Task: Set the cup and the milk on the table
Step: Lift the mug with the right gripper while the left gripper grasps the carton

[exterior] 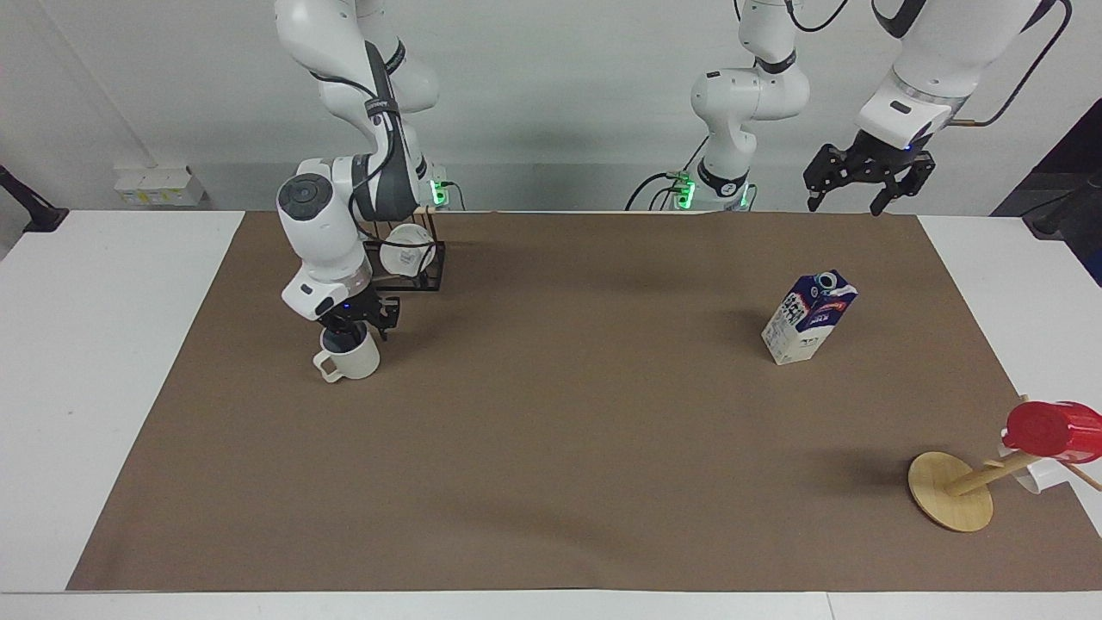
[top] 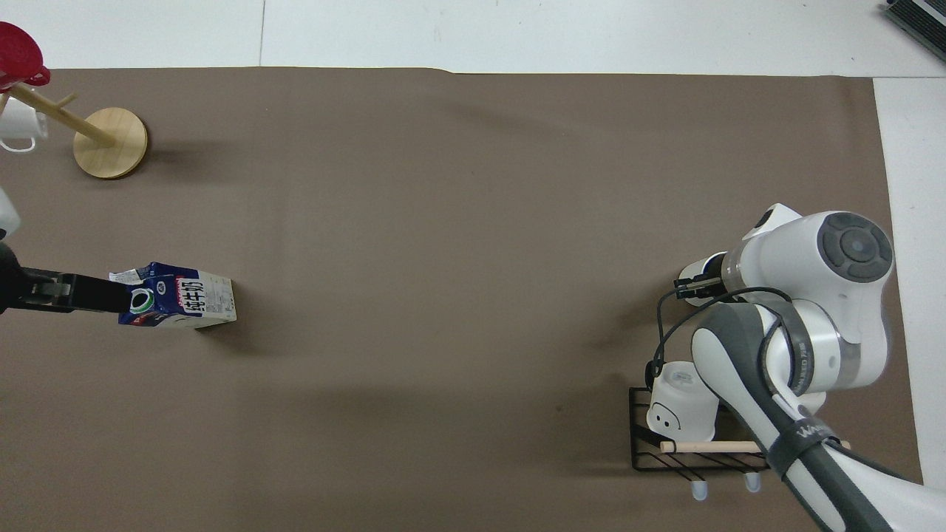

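The cream cup (exterior: 351, 360) stands upright on the brown sheet (exterior: 560, 430) of the table (exterior: 103, 344), toward the right arm's end, its handle turned away from the robots. My right gripper (exterior: 350, 329) is down on the cup's rim, closing on it, one finger inside. In the overhead view the right arm hides most of the cup. The milk (exterior: 809, 317) (top: 177, 299) stands upright toward the left arm's end. My left gripper (exterior: 848, 200) hangs open, high over the milk, and waits.
A black wire rack (exterior: 426, 267) (top: 698, 451) holding two white mugs stands just nearer to the robots than the cup. A wooden mug tree (exterior: 951, 492) (top: 111, 142) with a red cup (exterior: 1046, 429) and a white mug stands at the left arm's end.
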`<state>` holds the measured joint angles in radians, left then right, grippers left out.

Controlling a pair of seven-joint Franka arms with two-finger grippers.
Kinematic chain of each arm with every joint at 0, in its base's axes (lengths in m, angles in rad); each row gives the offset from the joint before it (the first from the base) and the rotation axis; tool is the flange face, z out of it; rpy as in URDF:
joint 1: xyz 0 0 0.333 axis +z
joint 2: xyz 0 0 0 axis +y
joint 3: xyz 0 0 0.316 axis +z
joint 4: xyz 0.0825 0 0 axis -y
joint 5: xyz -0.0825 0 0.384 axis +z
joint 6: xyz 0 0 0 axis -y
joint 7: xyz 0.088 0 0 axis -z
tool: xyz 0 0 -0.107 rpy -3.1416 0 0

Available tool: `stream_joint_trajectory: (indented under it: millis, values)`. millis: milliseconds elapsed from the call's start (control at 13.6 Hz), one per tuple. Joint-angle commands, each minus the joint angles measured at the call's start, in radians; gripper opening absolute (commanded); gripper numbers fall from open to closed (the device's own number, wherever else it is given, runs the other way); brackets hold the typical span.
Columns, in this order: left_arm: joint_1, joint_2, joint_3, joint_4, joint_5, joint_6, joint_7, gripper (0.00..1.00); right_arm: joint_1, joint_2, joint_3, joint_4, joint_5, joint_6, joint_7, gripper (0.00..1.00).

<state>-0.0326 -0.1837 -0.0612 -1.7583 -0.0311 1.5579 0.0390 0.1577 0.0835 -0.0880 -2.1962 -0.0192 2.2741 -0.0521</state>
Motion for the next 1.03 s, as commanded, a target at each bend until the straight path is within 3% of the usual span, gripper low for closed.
stream_joint_trajectory:
  millis: [0, 368, 735, 956]
  values:
    - [-0.016, -0.049, -0.005, -0.055, 0.014, -0.001, -0.025, 1.0, -0.009, 0.018, 0.004, 0.021, 0.018, 0.005, 0.014, 0.0]
    - [-0.026, -0.097, -0.005, -0.153, 0.014, 0.051, -0.036, 1.0, 0.002, 0.05, 0.005, 0.116, 0.019, -0.03, 0.231, 0.0]
    - [-0.029, -0.103, -0.006, -0.156, 0.014, 0.051, -0.057, 1.0, 0.11, 0.061, 0.004, 0.28, 0.019, -0.212, 0.279, 0.0]
    - [-0.027, -0.105, -0.012, -0.181, 0.014, 0.057, -0.074, 1.0, 0.196, 0.087, 0.005, 0.342, 0.018, -0.24, 0.33, 0.0]
